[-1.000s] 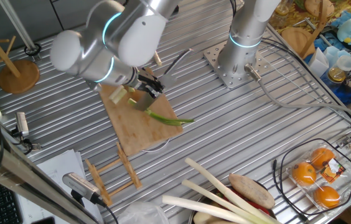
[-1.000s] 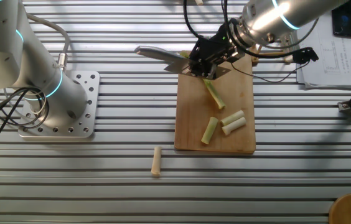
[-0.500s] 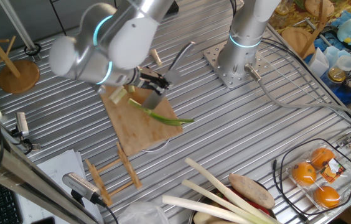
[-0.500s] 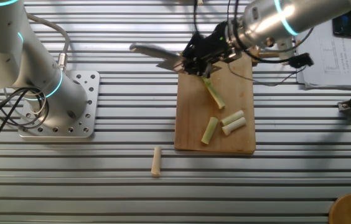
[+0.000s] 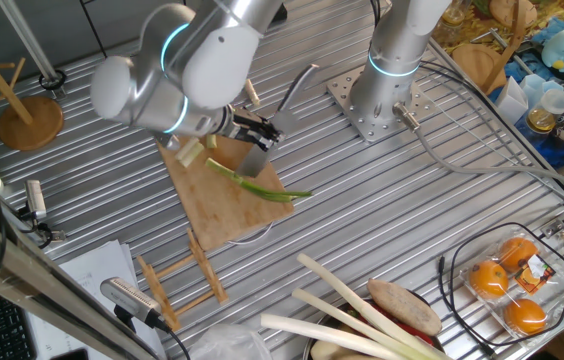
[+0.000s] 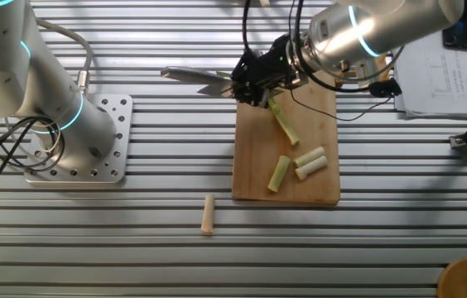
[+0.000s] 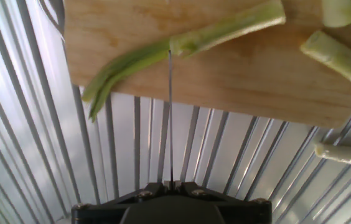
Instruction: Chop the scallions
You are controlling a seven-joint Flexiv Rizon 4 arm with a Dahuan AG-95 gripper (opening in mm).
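Observation:
The scallion stalk lies across the wooden cutting board, its dark green tip hanging over the edge. My gripper is shut on a knife, held blade-down at the stalk. In the hand view the thin blade edge runs up to the stalk, meeting it where pale green turns dark. In the other fixed view the gripper is at the board's far left corner, with cut pieces lying nearer. One cut piece lies off the board on the table.
A second arm's base is bolted behind the board. A wooden rack lies in front of it. Thick pale leek stalks and a wire basket of oranges sit at the front right. A wooden stand is at the left.
The gripper with the knife has shifted along the stalk toward its green leaf end, near the board's edge. The stalk and the cut pieces have stayed where they were.

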